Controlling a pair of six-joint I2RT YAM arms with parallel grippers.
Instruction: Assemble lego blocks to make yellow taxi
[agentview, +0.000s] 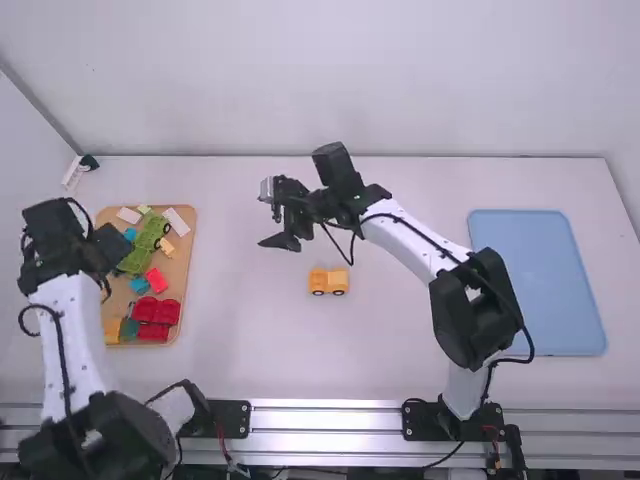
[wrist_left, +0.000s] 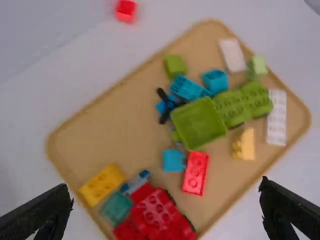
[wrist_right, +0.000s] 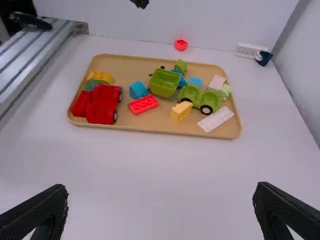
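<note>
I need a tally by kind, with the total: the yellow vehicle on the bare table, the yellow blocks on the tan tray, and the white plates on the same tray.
Yellow vehicle: 1
Yellow blocks: 2
White plates: 2
Total: 5

In your high view the left gripper (agentview: 112, 245) hides part of the left edge of the tray (agentview: 178, 272) from you; a dark joint of the left arm (agentview: 72, 330) is cut off by the bottom edge; the yellow vehicle (agentview: 329, 280) is too small for you to make out its joins; in your left wrist view the red bricks (wrist_left: 160, 215) run off the bottom edge; the yellow brick (wrist_left: 102, 185) is blurred; in your right wrist view you cannot tell what the dark shape (wrist_right: 140, 3), cut by the top edge, is.
</note>
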